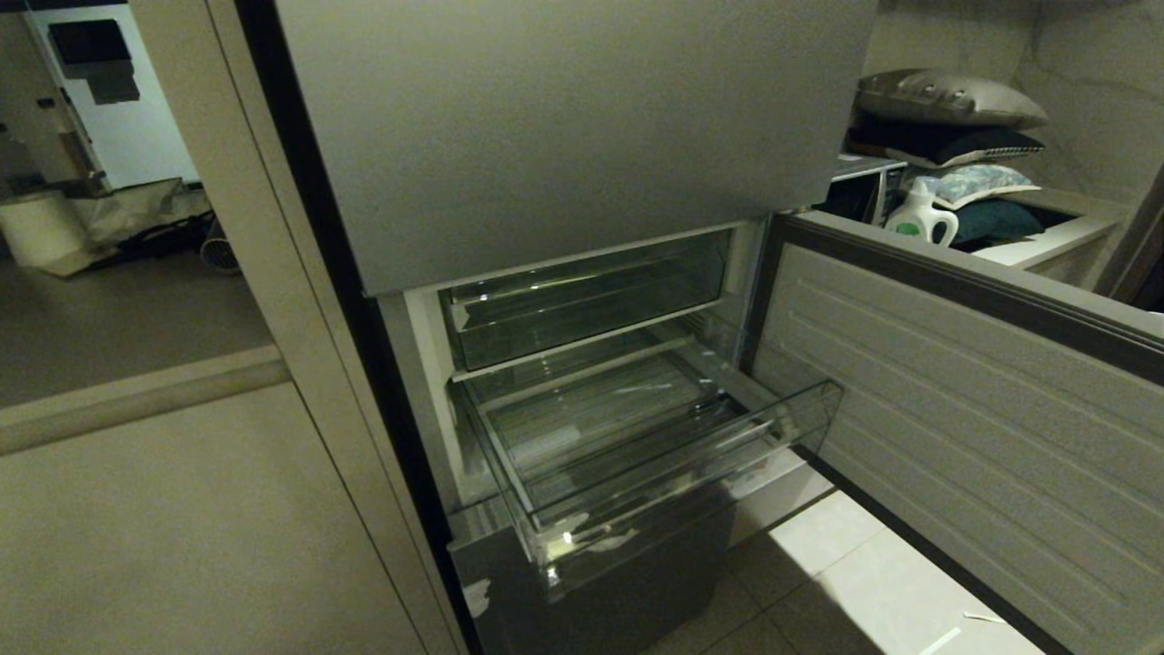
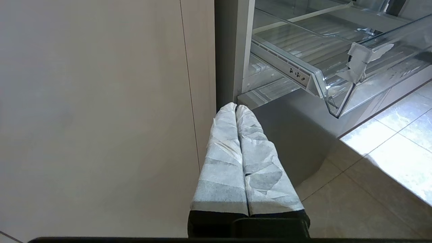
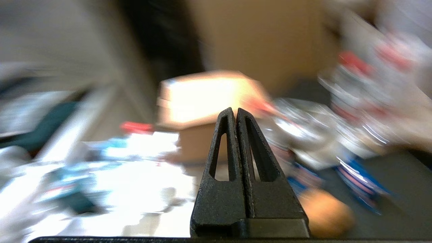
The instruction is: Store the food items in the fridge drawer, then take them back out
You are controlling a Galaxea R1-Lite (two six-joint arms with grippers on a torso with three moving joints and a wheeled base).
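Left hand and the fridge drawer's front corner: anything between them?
Nothing solid, going by the left wrist view. The shut left hand points toward the fridge drawer, and only the grey door front below the drawer shows behind the gap.

To my right: stacked pillows (image 1: 950,100) on a shelf, white detergent bottle (image 1: 920,216) just below them. Tiled floor (image 1: 873,591) w/ paper scraps. Cardboard box (image 3: 202,98) & blurred bottles (image 3: 354,101) nearby.
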